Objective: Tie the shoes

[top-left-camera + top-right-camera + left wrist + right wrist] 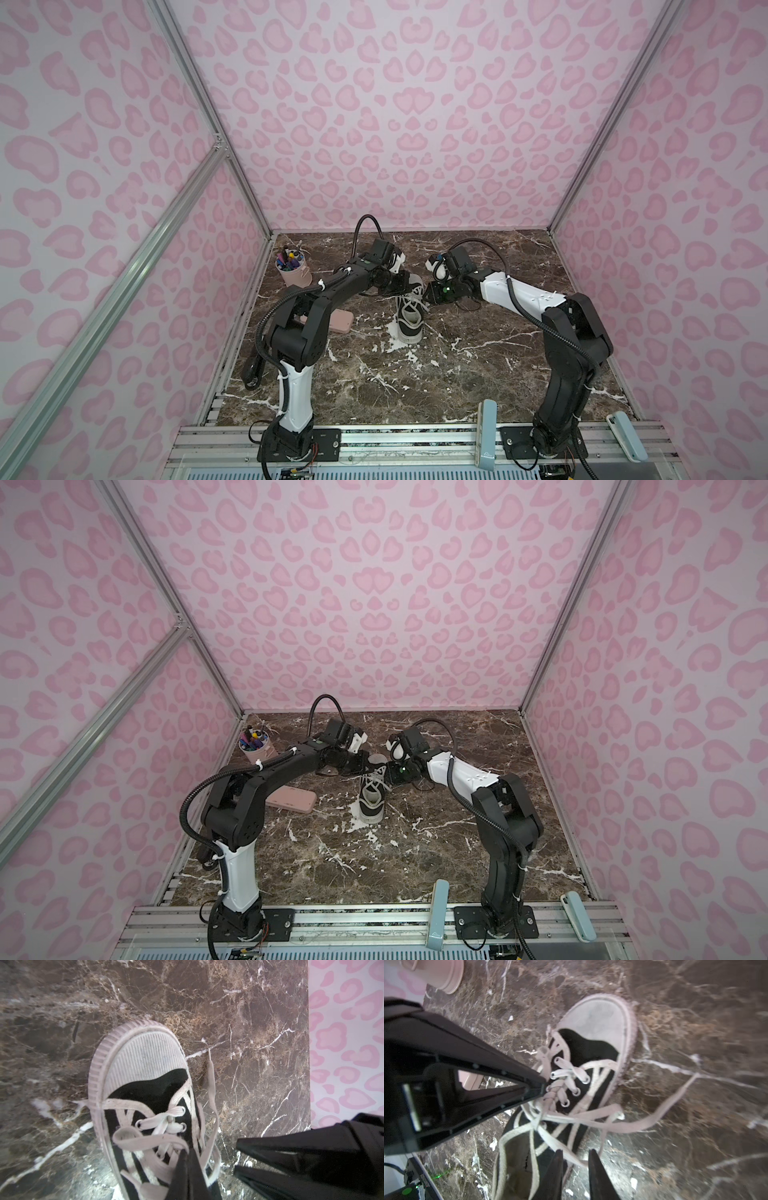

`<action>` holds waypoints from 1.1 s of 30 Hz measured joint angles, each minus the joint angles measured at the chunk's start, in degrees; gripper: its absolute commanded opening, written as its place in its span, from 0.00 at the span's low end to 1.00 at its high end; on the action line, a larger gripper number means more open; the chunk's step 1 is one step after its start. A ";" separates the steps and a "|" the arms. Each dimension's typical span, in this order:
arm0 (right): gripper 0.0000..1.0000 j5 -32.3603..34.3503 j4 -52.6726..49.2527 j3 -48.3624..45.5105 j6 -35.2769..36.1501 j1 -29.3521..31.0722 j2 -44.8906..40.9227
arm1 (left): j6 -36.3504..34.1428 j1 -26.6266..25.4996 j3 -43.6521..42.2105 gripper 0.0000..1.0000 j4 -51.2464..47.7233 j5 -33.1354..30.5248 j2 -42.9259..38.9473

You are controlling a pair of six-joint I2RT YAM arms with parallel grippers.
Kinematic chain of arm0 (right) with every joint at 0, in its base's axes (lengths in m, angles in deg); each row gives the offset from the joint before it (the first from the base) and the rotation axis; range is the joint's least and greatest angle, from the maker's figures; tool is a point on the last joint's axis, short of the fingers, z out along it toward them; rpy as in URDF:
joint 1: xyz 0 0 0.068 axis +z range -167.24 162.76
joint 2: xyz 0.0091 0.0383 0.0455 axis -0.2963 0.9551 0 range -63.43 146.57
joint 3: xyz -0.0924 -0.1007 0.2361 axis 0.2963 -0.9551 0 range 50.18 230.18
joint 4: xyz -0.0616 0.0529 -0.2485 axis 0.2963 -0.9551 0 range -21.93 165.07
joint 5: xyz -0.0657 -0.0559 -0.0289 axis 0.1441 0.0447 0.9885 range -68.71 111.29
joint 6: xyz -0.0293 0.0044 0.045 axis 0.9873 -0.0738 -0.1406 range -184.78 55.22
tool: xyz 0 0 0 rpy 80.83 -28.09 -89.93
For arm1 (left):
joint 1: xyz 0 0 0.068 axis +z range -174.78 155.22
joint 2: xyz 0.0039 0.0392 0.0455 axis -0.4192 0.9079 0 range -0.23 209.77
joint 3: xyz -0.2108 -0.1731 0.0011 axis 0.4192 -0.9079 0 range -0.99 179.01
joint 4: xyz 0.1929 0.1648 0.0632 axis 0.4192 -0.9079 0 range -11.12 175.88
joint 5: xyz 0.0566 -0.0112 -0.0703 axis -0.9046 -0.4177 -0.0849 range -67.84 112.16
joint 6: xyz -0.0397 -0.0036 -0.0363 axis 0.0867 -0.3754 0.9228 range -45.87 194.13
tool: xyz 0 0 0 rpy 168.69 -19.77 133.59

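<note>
The shoe (409, 322) (371, 802), a small black sneaker with a white toe cap, stands mid-table with its toe toward the back wall. Its white laces (145, 1140) lie loose over the tongue, and one free end (675, 1103) trails onto the marble. My left gripper (188, 1152) (544, 1087) is shut on a lace loop above the eyelets. My right gripper (576, 1152) (236, 1156) hovers at the shoe's right side near the opening. It is open, with a lace strand running across the gap between its fingertips. In both top views the two grippers meet over the shoe.
A pink cup of pens (293, 270) stands at the back left. A flat pink case (332, 322) lies left of the shoe, partly under the left arm. Two pale blue holders (486, 432) (625, 434) sit on the front rail. Pink patterned walls close in three sides.
</note>
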 measured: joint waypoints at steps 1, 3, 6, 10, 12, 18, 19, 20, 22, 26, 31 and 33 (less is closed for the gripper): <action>0.26 -0.17 0.00 0.48 0.26 0.17 0.57 | 0.02 0.00 -0.11 0.04 0.00 0.00 -0.02; 0.27 -0.57 0.07 1.57 0.94 0.72 1.55 | 0.04 0.09 -0.37 0.04 -0.04 -0.02 -0.26; 0.27 -0.98 0.39 2.62 1.42 1.11 2.64 | 0.20 0.17 -0.44 0.04 -0.02 0.00 -0.68; 0.27 -1.40 0.13 3.21 1.99 1.25 3.63 | 0.20 0.24 -0.48 0.04 -0.02 0.00 -0.74; 0.27 -1.44 0.04 3.21 2.16 1.05 3.63 | 0.20 0.24 -0.48 0.04 -0.02 0.02 -0.74; 0.24 -1.29 0.17 2.05 1.73 -0.59 3.15 | 0.20 0.24 -0.48 0.04 0.00 0.20 -0.74; 0.24 -0.92 0.00 2.05 1.75 -0.70 3.13 | 0.20 0.24 -0.48 0.04 0.00 0.20 -0.74; 0.23 -0.48 -0.11 2.05 1.92 -0.72 3.15 | 0.20 0.24 -0.48 0.04 0.00 0.20 -0.74; 0.22 -0.33 -0.50 2.01 2.45 -0.66 3.19 | 0.20 0.24 -0.48 0.04 0.00 0.20 -0.74; 0.22 -0.22 -0.70 1.84 3.23 -0.63 3.87 | 0.20 0.31 -0.48 0.04 0.00 0.22 -0.74; 0.25 0.09 -1.16 3.02 3.82 -0.85 4.79 | 0.20 0.31 -0.48 0.04 -0.02 0.22 -0.74; 0.26 -0.09 -1.01 3.69 4.24 -0.96 5.05 | 0.20 0.31 -0.48 0.04 0.00 0.22 -0.74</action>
